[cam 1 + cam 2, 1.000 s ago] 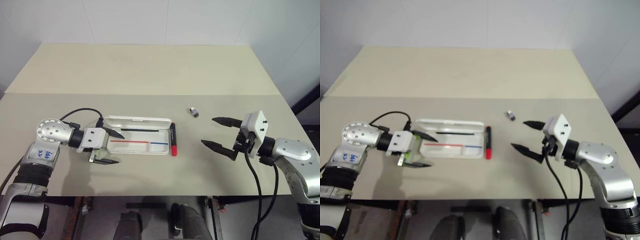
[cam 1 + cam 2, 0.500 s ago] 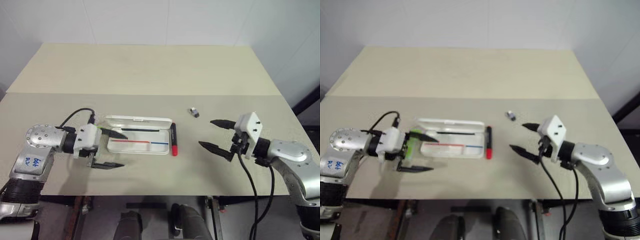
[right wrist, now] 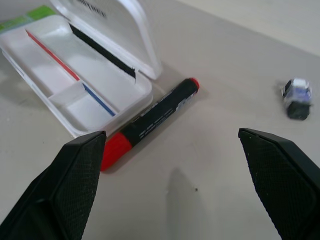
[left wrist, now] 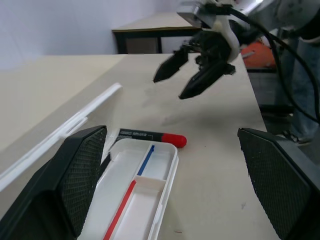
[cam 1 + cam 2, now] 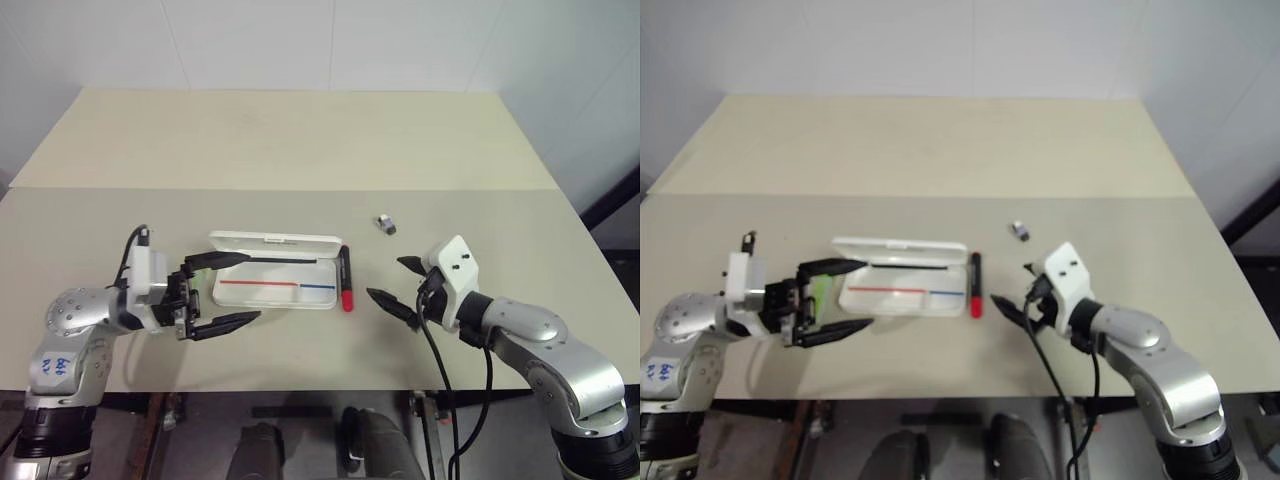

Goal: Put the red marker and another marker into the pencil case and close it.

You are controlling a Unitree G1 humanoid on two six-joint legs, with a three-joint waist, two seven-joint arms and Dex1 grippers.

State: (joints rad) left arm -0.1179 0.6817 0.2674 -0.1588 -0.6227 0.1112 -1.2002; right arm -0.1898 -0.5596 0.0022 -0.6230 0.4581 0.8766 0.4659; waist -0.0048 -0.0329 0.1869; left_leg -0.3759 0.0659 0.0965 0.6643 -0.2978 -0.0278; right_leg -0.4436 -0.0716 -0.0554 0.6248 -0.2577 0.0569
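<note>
Open pencil case point(image 5: 270, 278) on the table point(image 5: 300, 150), both grippers empty beside it.

The red marker point(image 5: 346, 279) lies just right of the case, touching its wall. The green highlighter point(image 5: 821, 290) lies at the case's left end. The left gripper point(image 5: 225, 291) has its fingers spread wide; the right gripper point(image 5: 397, 285), right of the marker, is spread too. A small dark-grey object point(image 5: 387, 224) lies farther right.

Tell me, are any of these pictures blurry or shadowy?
Right wrist view: the small grey object looks soft, while the red marker beside the pencil case is crisp and casts a shadow. Left wrist view: the right gripper is slightly blurred. Head views: even, soft light.
</note>
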